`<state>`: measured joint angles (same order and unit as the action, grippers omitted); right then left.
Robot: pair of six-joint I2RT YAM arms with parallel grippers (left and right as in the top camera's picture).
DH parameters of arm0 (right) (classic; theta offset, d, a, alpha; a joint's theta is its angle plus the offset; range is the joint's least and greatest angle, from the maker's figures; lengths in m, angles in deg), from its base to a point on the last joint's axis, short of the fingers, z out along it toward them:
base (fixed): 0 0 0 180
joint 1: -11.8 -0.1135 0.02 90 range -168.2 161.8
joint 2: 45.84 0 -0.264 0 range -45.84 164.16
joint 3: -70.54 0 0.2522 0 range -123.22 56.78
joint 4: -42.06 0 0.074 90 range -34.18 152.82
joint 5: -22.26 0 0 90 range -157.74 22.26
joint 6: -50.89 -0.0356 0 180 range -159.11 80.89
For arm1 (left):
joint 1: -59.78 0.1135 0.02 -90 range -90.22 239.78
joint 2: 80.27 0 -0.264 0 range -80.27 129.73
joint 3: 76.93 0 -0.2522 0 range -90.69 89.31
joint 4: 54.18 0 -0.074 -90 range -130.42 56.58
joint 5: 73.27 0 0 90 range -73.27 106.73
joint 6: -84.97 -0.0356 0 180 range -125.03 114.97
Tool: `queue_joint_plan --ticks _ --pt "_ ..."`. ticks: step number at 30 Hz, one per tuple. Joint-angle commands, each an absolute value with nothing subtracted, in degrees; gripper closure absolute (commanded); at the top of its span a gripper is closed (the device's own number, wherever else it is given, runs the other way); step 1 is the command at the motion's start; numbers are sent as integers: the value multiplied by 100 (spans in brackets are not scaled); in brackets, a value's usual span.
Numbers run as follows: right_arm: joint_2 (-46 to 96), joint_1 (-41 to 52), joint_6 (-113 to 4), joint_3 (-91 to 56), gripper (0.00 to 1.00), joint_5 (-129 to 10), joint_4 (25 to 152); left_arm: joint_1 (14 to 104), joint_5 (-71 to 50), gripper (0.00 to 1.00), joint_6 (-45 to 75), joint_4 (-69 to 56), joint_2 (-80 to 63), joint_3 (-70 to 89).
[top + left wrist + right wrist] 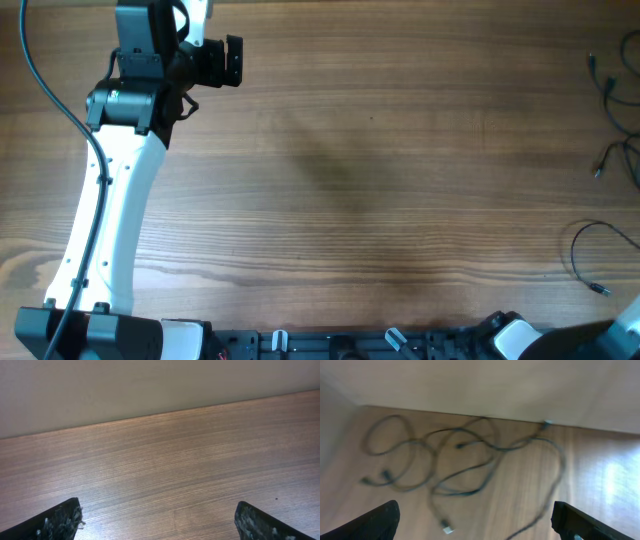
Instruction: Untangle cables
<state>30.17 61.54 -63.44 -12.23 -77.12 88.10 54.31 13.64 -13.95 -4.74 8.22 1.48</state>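
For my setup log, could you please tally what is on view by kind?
Grippers: 2, the left gripper and the right gripper
Cable tangles: 1, the cables too blurred to count singly
Table: 1
Total: 4

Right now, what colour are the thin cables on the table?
Black; the cables show best in the right wrist view.
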Motion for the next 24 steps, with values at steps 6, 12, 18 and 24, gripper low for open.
queue_joint_plan --ticks 6,12,18,24 --pt "2031 4840 -6134 -1330 0 -7555 8755 5477 1274 0 -1487 -484 671 165" --pt "1469 4034 -5938 -1352 0 -7553 8665 5477 1274 0 -1487 -491 503 165" --pt "1185 3065 -5671 -1433 0 -7535 8646 5477 1274 2 -1485 -482 175 165" --pt "1198 2191 -5481 -1916 0 -7686 8453 5477 1340 5 -1356 -596 -269 165"
